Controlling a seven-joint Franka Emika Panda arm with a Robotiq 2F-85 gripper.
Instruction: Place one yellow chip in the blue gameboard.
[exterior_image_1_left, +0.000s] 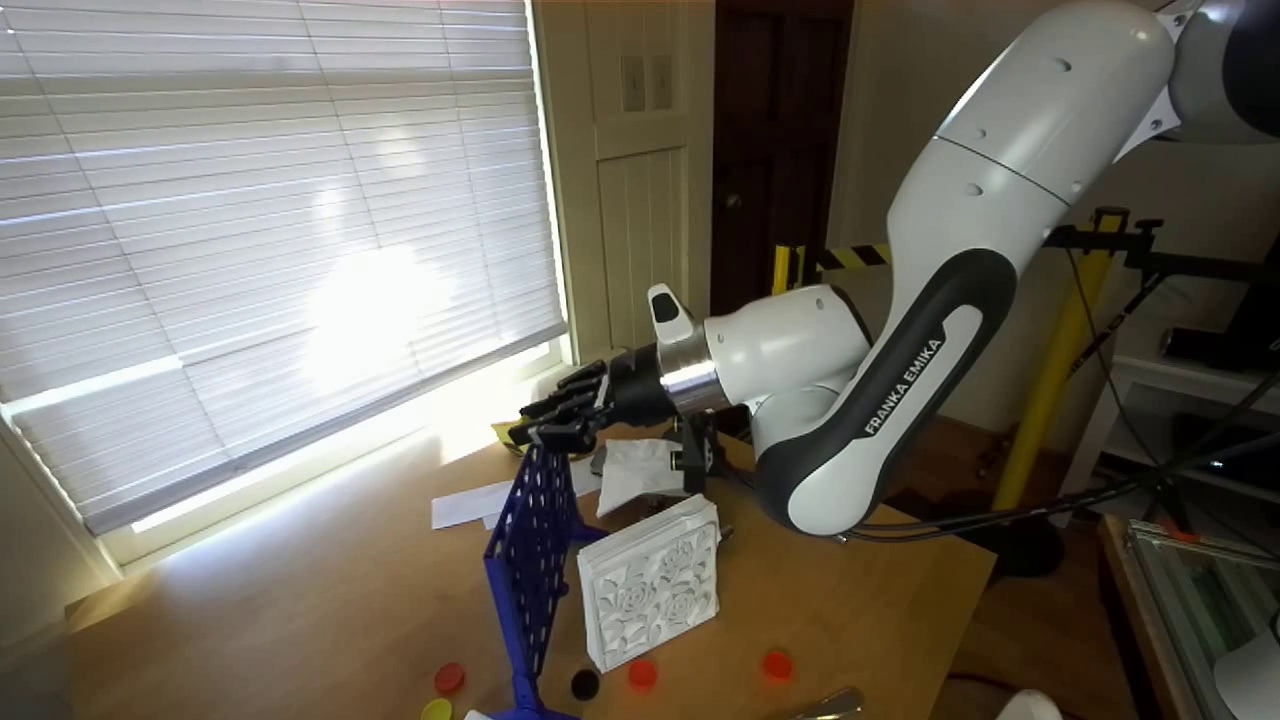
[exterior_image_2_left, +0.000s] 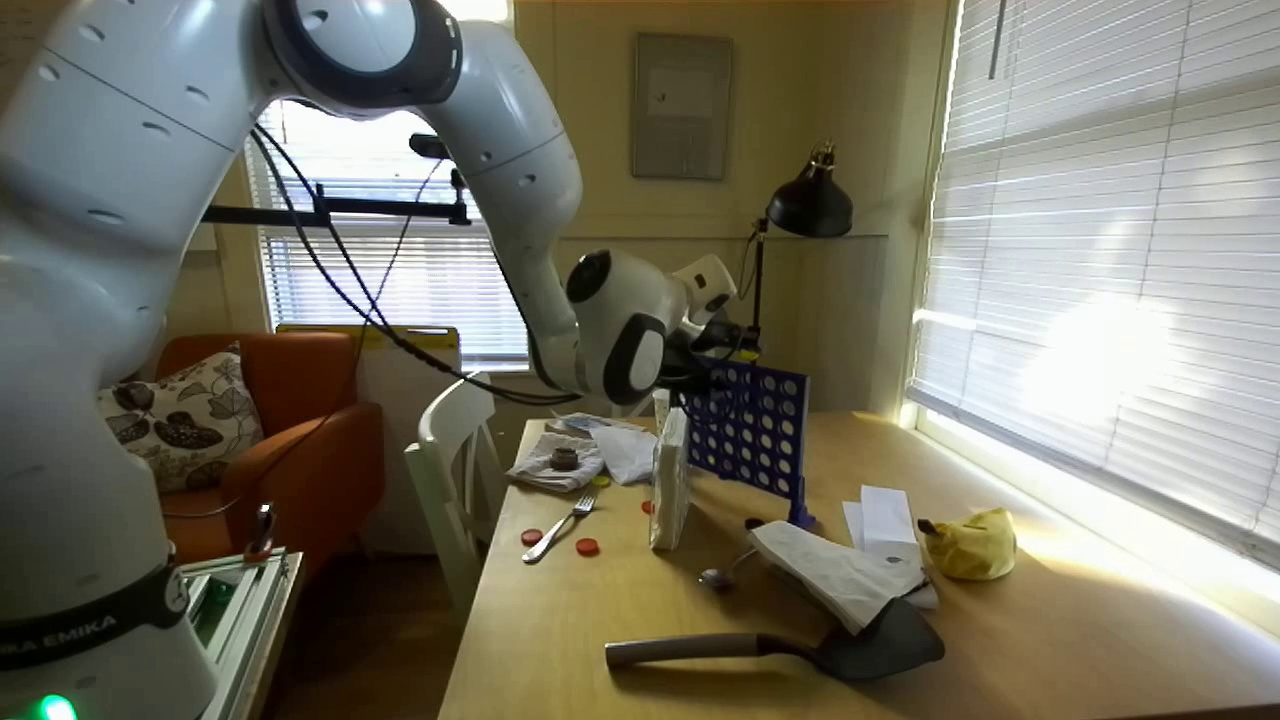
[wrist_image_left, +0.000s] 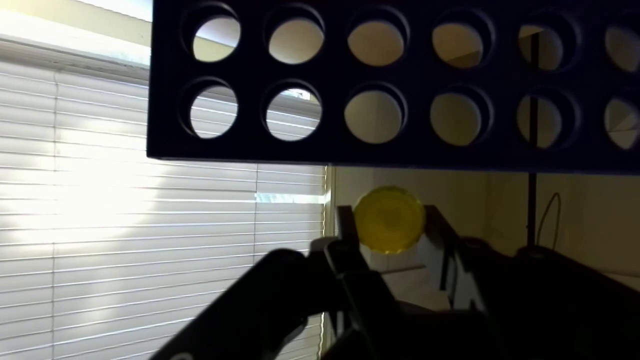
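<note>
One arm (exterior_image_1_left: 960, 230) ("FRANKA EMIKA") holds a yellow chip (wrist_image_left: 389, 220) above the gameboard (wrist_image_left: 419, 75).

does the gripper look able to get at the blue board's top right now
Probably yes: the gripper, holding a yellow chip, is near the top edge of the board, and the wrist view shows nothing in the way. Whether the chip lines up, I cannot tell.

"Anything cut off?"
"The blue gameboard (wrist_image_left: 420, 77), by the wrist view's top and right edges."
"Elsewhere?"
"In an exterior view, the bottom edge clips a metal utensil (exterior_image_1_left: 835, 704) right of centre."
</note>
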